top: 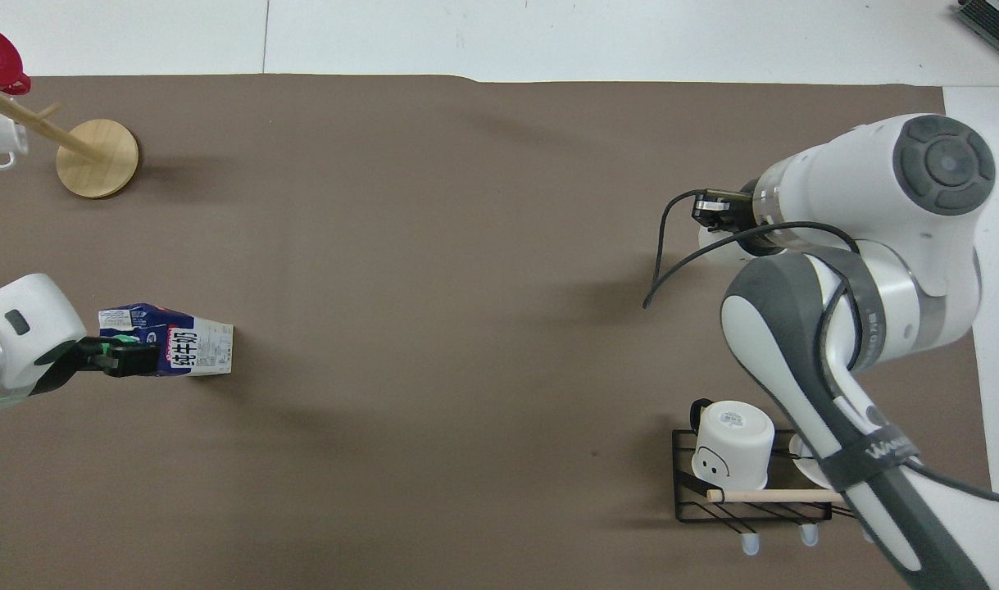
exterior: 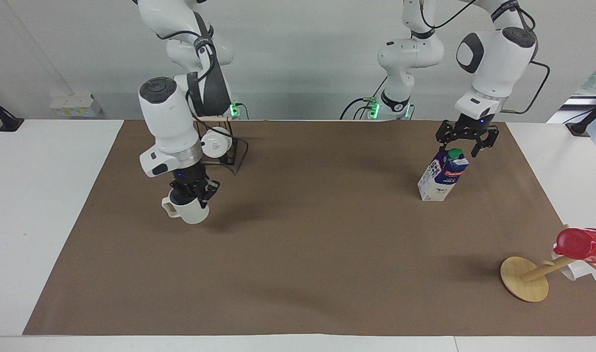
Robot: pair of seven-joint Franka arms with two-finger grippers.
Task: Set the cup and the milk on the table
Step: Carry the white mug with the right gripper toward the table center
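My right gripper (exterior: 192, 196) is shut on the rim of the off-white cup (exterior: 189, 210) and holds it well above the brown paper of the table (exterior: 317, 254), toward the right arm's end. In the overhead view the gripper (top: 716, 215) covers most of the cup (top: 712, 247). The blue and white milk carton (exterior: 442, 177) stands upright on the paper toward the left arm's end. My left gripper (exterior: 459, 145) is open, its fingers either side of the carton's green cap. It also shows in the overhead view (top: 130, 358) over the carton's top (top: 192, 351).
A black wire rack (exterior: 227, 151) with white mugs (top: 733, 447) stands near the right arm's base. A wooden mug tree (exterior: 525, 278) with a red cup (exterior: 581, 244) stands farther from the robots than the carton, at the left arm's end.
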